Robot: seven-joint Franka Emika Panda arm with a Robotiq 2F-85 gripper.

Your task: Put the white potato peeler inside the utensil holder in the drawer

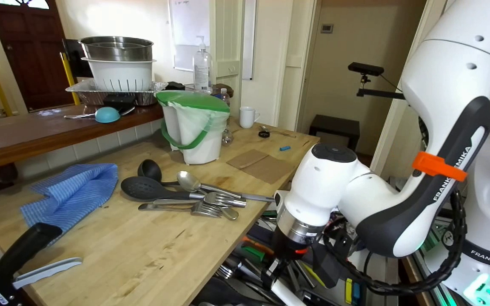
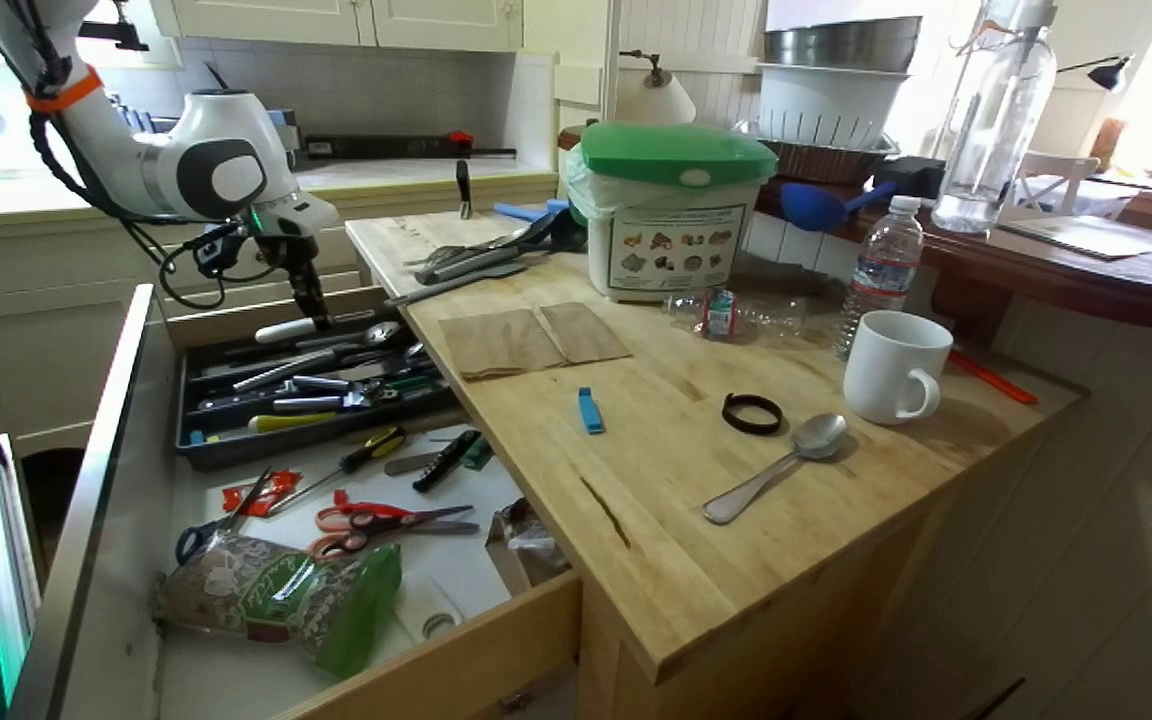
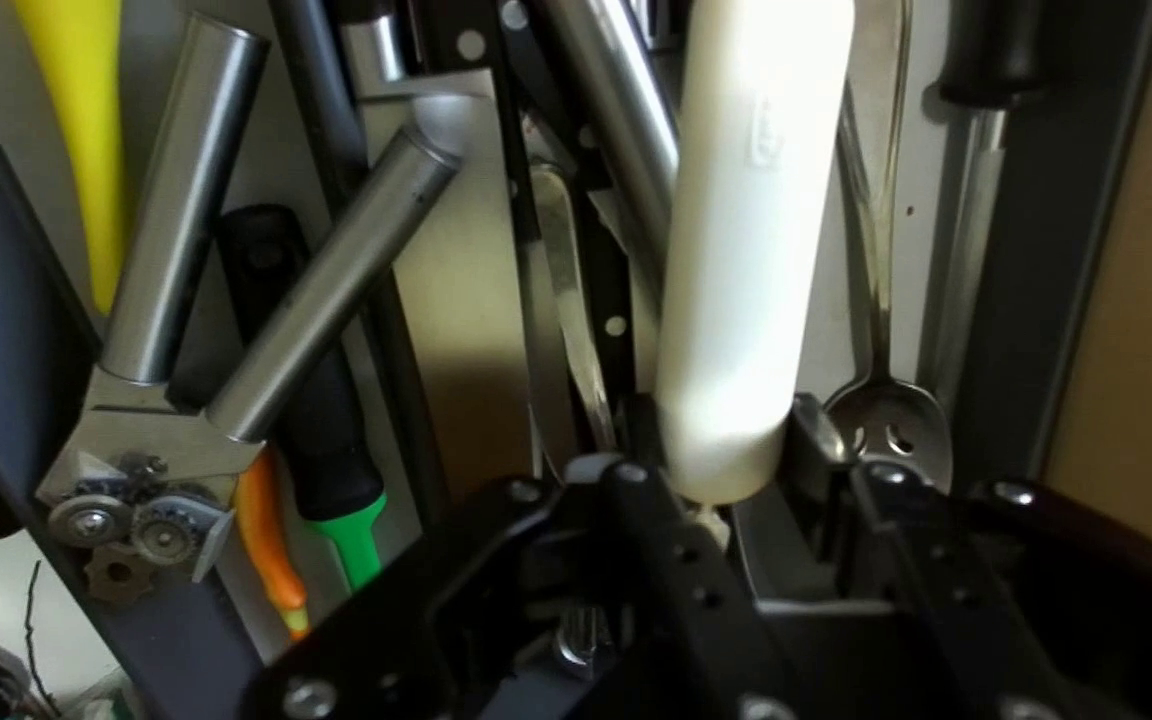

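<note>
The arm (image 1: pixel 321 178) is bent, wrist directed downward, with the gripper (image 3: pixel 726 455) over the utensil holder (image 2: pixel 246 449) in the open drawer (image 2: pixel 446 665). The gripper is clamped on 1 end of the white potato peeler (image 3: pixel 756 250). Adjacent items: metal utensils (image 3: pixel 626 110) beneath, 1 slotted spoon (image 3: pixel 896 430) just beside, 1 can opener (image 3: pixel 166 450) farther off. The peeler, above the holder, is smooth and rounded, with 1 faint mark; contact with the utensils cannot be determined.

smooth plastic peeler (image 3: pixel 751 260), wooden countertop (image 1: pixel 143 250)
</note>
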